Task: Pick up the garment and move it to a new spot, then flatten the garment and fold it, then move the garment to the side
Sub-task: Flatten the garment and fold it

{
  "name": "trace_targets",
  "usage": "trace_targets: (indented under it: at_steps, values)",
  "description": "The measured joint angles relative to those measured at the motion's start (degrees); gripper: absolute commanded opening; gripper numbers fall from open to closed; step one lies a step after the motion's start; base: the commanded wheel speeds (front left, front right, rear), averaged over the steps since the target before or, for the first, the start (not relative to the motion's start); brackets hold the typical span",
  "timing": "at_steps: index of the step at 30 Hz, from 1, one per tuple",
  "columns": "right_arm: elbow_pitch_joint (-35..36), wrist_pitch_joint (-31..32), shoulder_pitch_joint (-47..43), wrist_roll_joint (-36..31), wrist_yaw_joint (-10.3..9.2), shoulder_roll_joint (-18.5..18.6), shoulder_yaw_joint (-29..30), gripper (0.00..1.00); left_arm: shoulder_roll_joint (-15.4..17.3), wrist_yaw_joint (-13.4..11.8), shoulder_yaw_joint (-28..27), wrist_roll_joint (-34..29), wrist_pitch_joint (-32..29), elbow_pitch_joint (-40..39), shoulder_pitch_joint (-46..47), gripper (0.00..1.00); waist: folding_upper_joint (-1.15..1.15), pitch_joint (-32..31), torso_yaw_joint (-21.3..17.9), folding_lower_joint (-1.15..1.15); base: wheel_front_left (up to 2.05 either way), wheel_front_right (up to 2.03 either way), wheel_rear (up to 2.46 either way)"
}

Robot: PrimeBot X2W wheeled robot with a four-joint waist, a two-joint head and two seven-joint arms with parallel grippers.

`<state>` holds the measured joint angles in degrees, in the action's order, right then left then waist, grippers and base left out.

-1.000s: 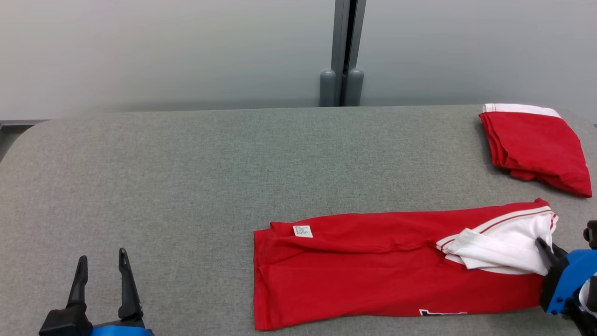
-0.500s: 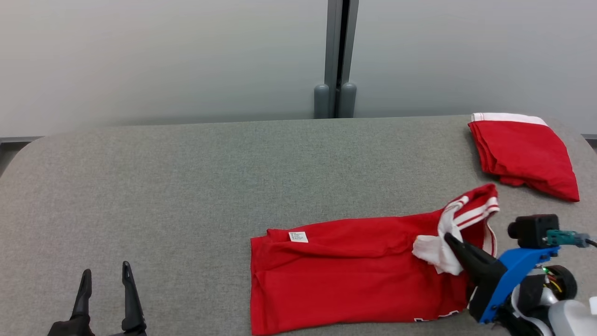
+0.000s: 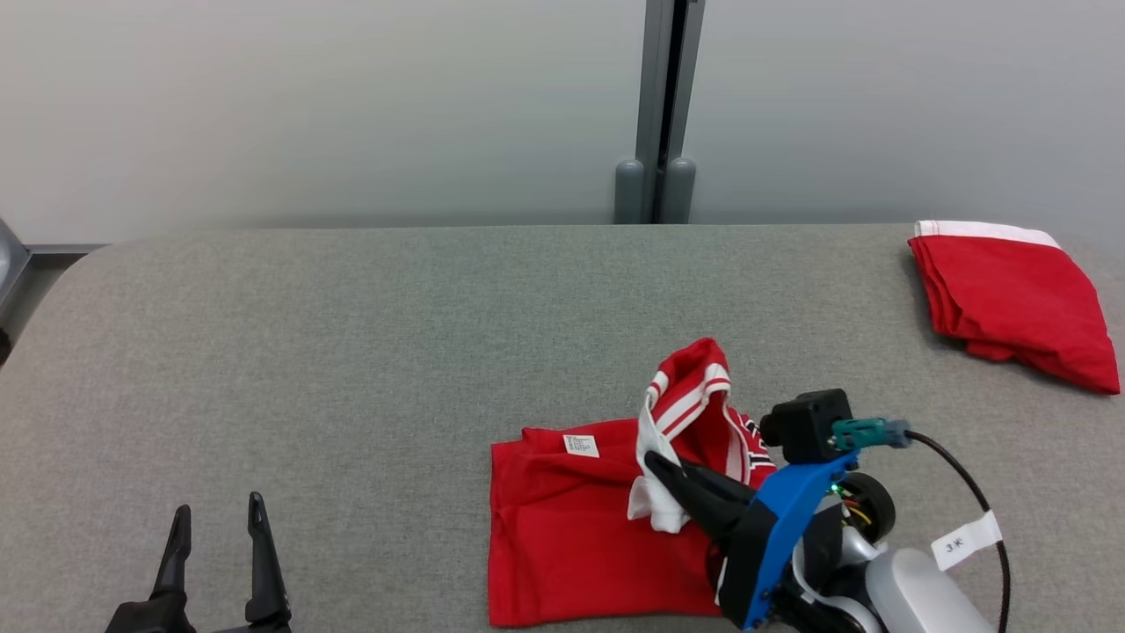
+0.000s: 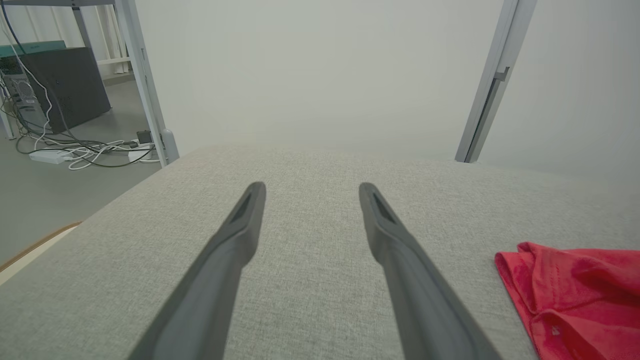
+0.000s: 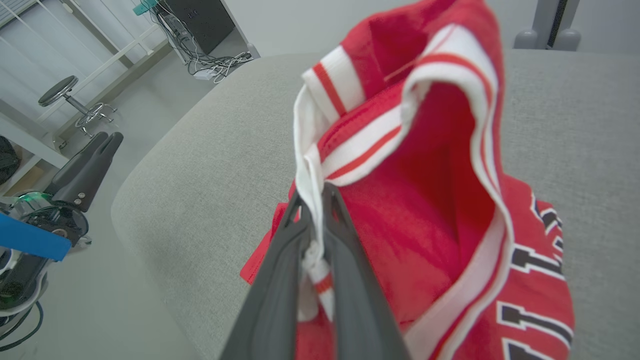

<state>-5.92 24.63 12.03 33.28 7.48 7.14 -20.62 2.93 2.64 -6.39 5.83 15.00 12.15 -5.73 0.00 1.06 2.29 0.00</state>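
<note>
While clamping the garment [image 3: 571, 519], the right gripper [image 3: 655, 462] angles leftward — raised.

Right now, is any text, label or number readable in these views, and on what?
White label on the red garment: print too small to read.
Black block lettering with a white outline on the same garment: bunched and cut off, no whole word readable.
White tag on the black cable: possibly "3", the rest blurred.
Nothing else carries text.
</note>
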Motion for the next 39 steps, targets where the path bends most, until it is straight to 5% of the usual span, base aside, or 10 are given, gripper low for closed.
trace_targets:
  at_steps: [10,11,12,13,20,30,39]
  values:
    - [-9.51,-2.63,6.76,0.52,0.0,-3.25,-6.57,0.0,-0.01,0.0,1.52,0.67,0.0,0.78,1.27,1.0,0.0,1.51,2.39,0.0,0.0,0.0,0.0]
    - [-10.48,-3.22,7.14,0.19,0.0,-3.26,-6.92,0.41,0.01,-0.03,1.6,0.71,0.0,0.82,1.36,1.0,0.0,1.71,2.58,0.01,0.0,0.0,0.0]
    - [-11.39,-3.88,7.55,0.26,0.0,-3.37,-7.06,0.41,0.0,-0.09,1.71,0.76,0.0,0.86,1.47,1.0,0.0,1.89,2.75,0.01,0.0,0.0,0.0]
    - [-12.14,-4.39,7.92,0.56,0.0,-3.5,-7.19,1.0,-0.01,-0.11,1.81,0.82,0.0,0.87,1.54,1.0,0.0,2.04,2.89,0.01,0.0,0.0,0.0]
    - [-13.21,-12.02,8.88,0.35,0.0,-3.32,-6.1,1.0,0.0,-0.32,1.53,0.88,0.0,1.1,1.51,1.0,0.0,1.84,2.09,0.01,0.0,0.0,0.0]
    - [-11.43,-27.42,3.53,-5.54,0.0,1.03,5.0,1.0,0.0,-0.07,0.82,-0.13,0.0,1.11,1.14,1.0,0.0,-0.12,-1.05,0.0,0.0,0.0,0.0]
    - [-10.85,-36.37,-4.74,-11.04,0.0,1.03,13.37,1.0,-0.01,0.14,0.93,-0.69,0.0,1.18,1.07,1.0,0.0,-0.81,-2.52,0.0,0.0,0.0,0.0]
